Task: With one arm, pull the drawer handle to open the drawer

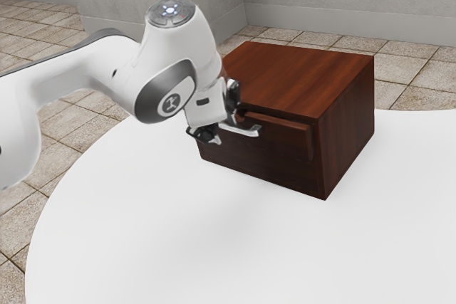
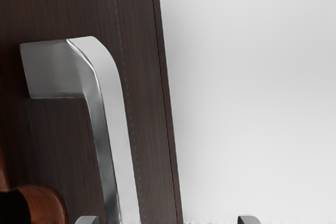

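From my station I take the dark wooden cabinet [image 1: 306, 76] as my mark. It stands on the round white desk [image 1: 214, 247], with tiled floor [image 1: 43, 48] beyond the desk's rim behind it. The drawer [image 1: 263, 151] fills the cabinet's front face, the side turned toward my arm [image 1: 107, 76]. A lighter band runs along the top of that face and down its far corner, so the drawer seems to sit slightly out from the cabinet body. I cannot tell by how much.

The silver handle [image 1: 241, 129] juts from the front face near the corner closest to my arm, about halfway up the cabinet. In the wrist view the handle [image 2: 105, 129] is a flat metal bar that leaves the dark wood, bends and runs along the face toward my hand.

My pincer [image 1: 217, 133] is right at the cabinet's front, level with the handle. It is open: the fingertips [image 2: 86, 220] stand wide apart. One tip is just beside the bar and the other is well clear of it, out past the cabinet's edge over bare desk. The bar lies between them and is not pinched from both sides.
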Controlling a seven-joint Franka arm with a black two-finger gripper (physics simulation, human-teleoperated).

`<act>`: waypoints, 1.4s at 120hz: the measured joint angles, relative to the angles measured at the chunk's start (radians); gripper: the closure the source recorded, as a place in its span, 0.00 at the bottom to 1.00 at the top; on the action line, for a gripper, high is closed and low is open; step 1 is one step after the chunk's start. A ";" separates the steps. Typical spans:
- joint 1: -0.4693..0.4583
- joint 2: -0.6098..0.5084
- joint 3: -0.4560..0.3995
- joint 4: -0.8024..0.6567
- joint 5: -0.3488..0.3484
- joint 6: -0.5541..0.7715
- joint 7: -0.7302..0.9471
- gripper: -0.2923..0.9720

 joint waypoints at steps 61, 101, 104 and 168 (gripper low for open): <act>-0.013 -0.131 0.004 -0.205 -0.001 0.066 -0.019 0.54; -0.009 -0.235 -0.003 -0.351 0.005 0.116 -0.035 0.52; -0.011 -0.242 -0.003 -0.361 0.004 0.119 -0.036 0.51; -0.445 -0.557 0.400 -0.597 0.109 0.148 -0.078 0.45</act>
